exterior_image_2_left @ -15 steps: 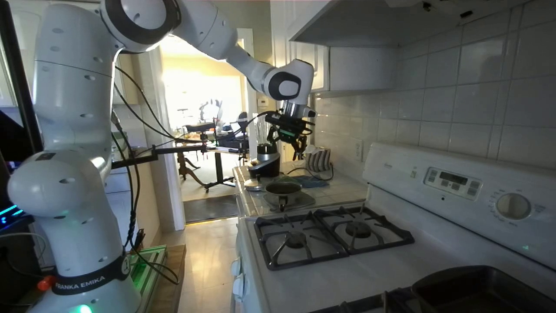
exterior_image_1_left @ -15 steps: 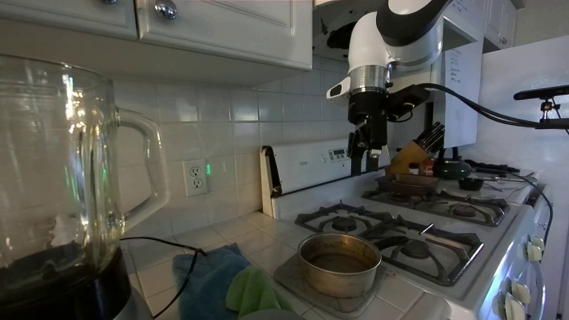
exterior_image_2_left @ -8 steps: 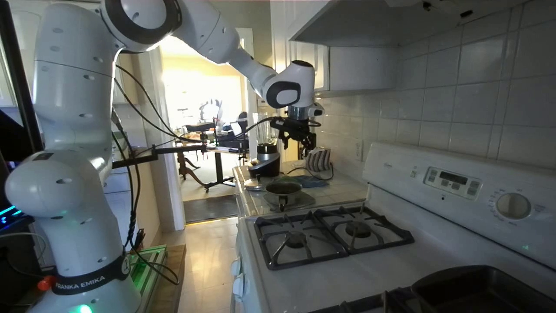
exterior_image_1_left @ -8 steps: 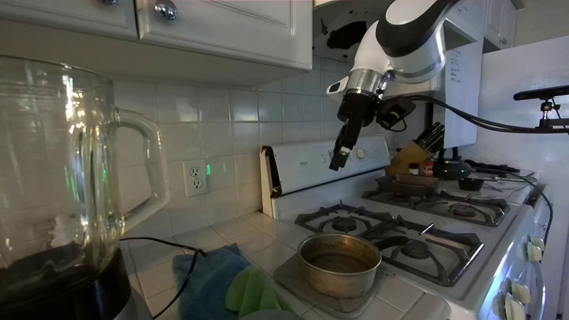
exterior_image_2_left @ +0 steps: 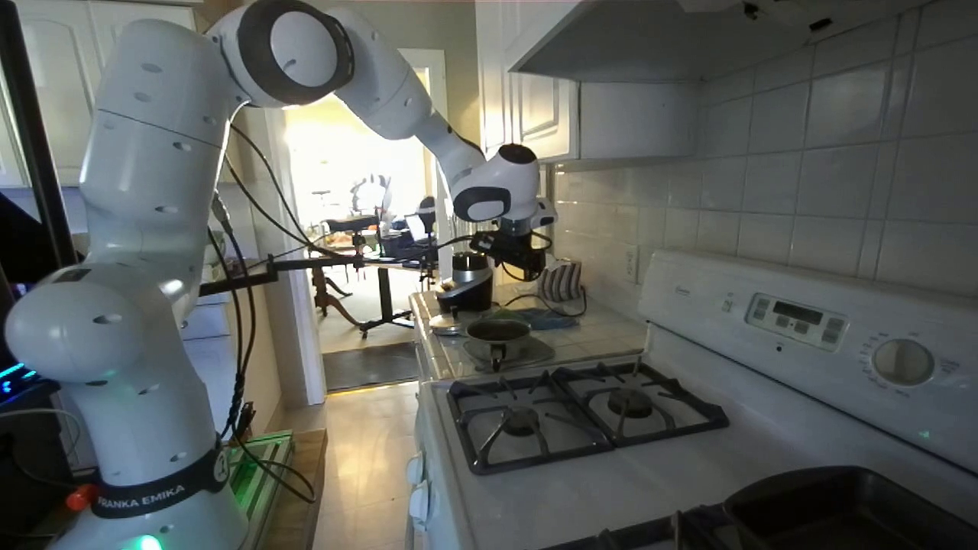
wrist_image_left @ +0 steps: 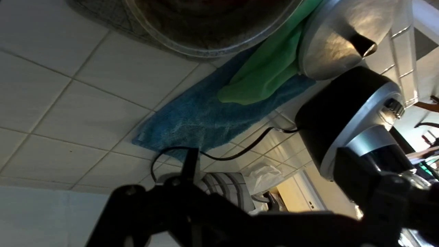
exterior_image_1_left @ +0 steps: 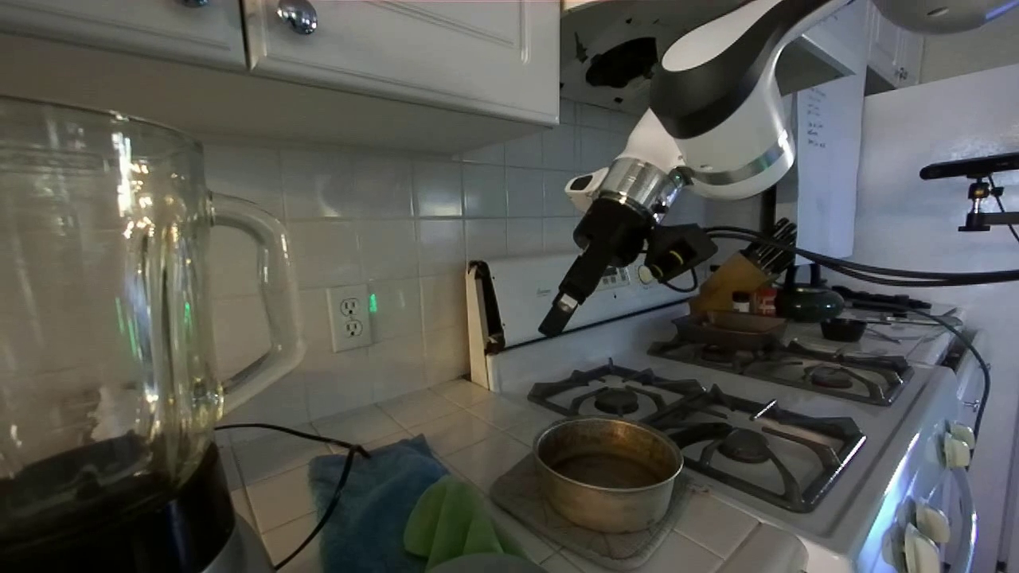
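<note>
My gripper (exterior_image_1_left: 559, 317) is open and empty, tilted in the air above the counter and the near stove corner; it also shows in an exterior view (exterior_image_2_left: 529, 267). In the wrist view its fingers (wrist_image_left: 190, 166) stand wide apart. A metal pot (exterior_image_1_left: 609, 497) with a dark handle sits upright on a grey mat (exterior_image_1_left: 517, 485); its rim shows in the wrist view (wrist_image_left: 205, 53). The gripper touches nothing. A blue cloth (wrist_image_left: 192, 116) lies on the tiles with a green cloth (wrist_image_left: 253, 87) on it. A metal lid (wrist_image_left: 325, 44) lies beside them.
A blender (exterior_image_1_left: 103, 318) stands on the counter, its black cord (wrist_image_left: 240, 152) crossing the tiles. A striped box (exterior_image_2_left: 560, 281) stands near the wall. The stove has black grates (exterior_image_2_left: 527, 424) and a dark pan (exterior_image_2_left: 848, 504). A cabinet (exterior_image_1_left: 398, 56) hangs above the counter.
The arm has moved sideways, and the gripper has tilted so that its fingertips point down and toward the counter. The pot, cloths and blender have not moved.
</note>
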Tool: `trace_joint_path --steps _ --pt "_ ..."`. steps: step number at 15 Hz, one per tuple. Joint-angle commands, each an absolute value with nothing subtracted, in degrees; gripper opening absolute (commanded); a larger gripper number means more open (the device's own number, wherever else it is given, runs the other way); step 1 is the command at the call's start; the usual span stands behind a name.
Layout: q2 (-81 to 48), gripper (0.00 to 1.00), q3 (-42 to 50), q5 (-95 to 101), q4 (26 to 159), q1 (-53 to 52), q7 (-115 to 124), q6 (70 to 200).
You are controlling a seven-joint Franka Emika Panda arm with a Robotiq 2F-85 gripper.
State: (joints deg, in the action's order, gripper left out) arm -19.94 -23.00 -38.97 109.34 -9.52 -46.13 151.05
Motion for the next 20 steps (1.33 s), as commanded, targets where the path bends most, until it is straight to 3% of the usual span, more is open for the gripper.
trace_joint_path --steps 1,18,20 --pt "-25.76 1.00 -27.01 -44.38 105.32 -7.61 -53.71 152.37" --pt "-42.48 1.00 -25.98 -28.99 88.27 -14.11 -48.93 149.88" --pt "-40.87 1.00 -28.15 -28.91 91.63 -11.85 -49.72 151.49"
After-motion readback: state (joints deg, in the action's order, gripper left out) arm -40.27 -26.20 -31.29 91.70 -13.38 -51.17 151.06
